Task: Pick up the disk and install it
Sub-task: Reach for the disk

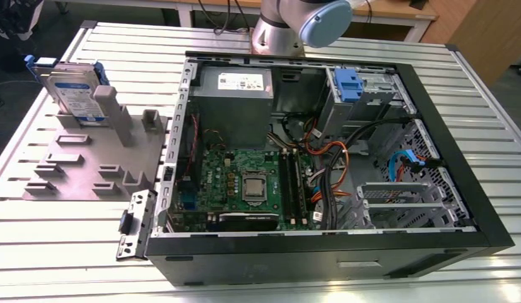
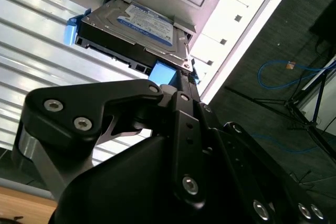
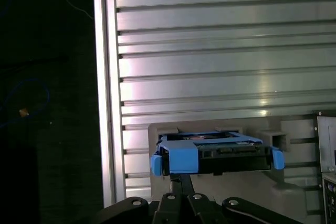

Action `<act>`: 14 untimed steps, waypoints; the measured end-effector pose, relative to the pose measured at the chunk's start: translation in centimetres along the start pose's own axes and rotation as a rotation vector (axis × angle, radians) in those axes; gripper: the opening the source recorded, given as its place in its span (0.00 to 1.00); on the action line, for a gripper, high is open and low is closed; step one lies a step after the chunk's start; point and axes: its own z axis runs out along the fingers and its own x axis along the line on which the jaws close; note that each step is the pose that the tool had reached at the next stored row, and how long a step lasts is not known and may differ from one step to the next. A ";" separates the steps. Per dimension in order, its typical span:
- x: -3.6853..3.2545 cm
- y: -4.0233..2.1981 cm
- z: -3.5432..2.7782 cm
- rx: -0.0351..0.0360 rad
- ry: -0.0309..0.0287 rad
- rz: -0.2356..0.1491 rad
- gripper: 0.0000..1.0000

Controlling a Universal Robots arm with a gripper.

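While fingers together, disk upright in grey holder; silver-grey, blue-framed, white-blue label.

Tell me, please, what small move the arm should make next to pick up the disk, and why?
I would probably ease the gripper straight on toward the disk. The disk stands on edge in the grey holder, with nothing gripping it in the exterior view, and in both wrist views its blue bracket lies just ahead of the gripper, roughly in line.
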 end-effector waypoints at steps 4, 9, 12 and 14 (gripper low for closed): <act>0.08 0.21 0.06 -0.0001 -0.0002 0.000 0.11; -0.19 0.27 0.21 0.0002 0.0000 0.000 0.11; -0.59 0.30 0.34 0.0006 -0.0002 0.000 0.11; -0.65 0.30 0.44 0.0008 -0.0001 0.000 0.11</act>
